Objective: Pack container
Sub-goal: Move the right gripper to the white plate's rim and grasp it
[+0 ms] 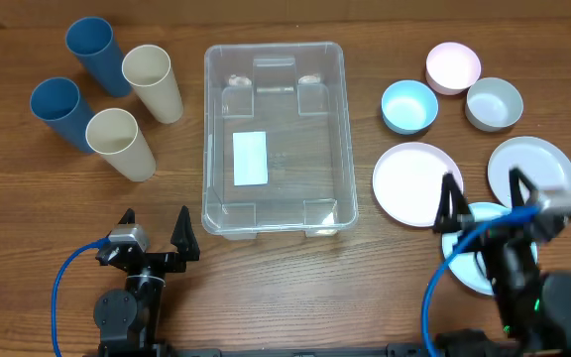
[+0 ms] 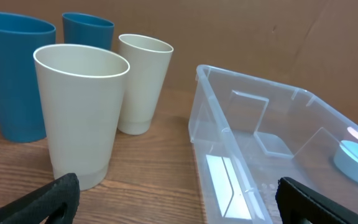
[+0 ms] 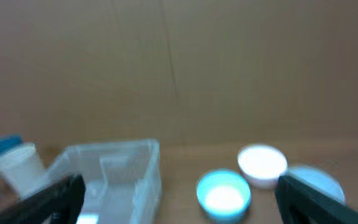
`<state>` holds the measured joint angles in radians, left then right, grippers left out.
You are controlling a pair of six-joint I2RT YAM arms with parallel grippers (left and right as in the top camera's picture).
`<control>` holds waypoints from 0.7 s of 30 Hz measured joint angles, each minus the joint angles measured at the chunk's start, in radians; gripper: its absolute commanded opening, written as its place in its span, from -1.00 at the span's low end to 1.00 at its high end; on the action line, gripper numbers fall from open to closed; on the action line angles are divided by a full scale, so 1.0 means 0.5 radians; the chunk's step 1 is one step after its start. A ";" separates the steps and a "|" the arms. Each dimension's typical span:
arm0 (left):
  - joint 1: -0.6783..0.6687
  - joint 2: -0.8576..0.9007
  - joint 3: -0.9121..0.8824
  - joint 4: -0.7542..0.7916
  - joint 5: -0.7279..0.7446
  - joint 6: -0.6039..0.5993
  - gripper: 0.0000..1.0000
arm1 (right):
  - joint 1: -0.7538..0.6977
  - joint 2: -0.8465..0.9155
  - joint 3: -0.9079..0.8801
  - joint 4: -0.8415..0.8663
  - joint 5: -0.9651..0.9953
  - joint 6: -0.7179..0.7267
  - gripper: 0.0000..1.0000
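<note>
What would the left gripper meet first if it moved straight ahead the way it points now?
Probably the nearer cream cup: the left gripper, open, aims at the gap between that cup and the container, so one finger would touch the cup first. Depth is unclear.

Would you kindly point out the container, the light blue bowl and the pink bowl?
container (image 1: 310, 149), overhead view, bare base right of its label.
light blue bowl (image 1: 409, 105), overhead view, middle of its inside.
pink bowl (image 1: 452, 66), overhead view, middle of its inside.
</note>
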<state>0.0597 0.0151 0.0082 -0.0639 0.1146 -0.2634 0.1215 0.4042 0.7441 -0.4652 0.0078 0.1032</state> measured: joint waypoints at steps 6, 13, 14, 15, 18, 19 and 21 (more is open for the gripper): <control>0.000 0.000 0.000 0.000 0.000 -0.001 1.00 | 0.000 1.180 1.172 -1.080 -0.220 0.002 1.00; 0.000 0.000 0.000 -0.001 0.000 -0.001 1.00 | 0.000 2.027 1.480 -1.465 -0.536 0.014 0.99; 0.000 0.000 0.000 0.000 0.000 -0.001 1.00 | -0.001 2.094 1.480 -1.464 -0.542 0.038 0.99; 0.000 0.000 0.000 0.000 0.000 -0.001 1.00 | -0.003 2.150 1.480 -1.466 -0.532 0.095 0.99; 0.000 0.000 0.000 0.000 0.000 -0.001 1.00 | -0.032 2.231 1.479 -1.505 -0.369 0.357 0.99; 0.000 0.000 0.000 0.000 0.000 -0.001 1.00 | -0.048 2.230 1.480 -1.535 -0.266 0.467 0.99; 0.000 0.000 0.000 0.000 0.000 -0.001 1.00 | -0.079 2.230 1.481 -1.592 -0.023 0.665 0.99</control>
<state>0.0597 0.0151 0.0082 -0.0639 0.1146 -0.2638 0.0822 1.5192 1.4845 -1.2613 -0.0036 0.4358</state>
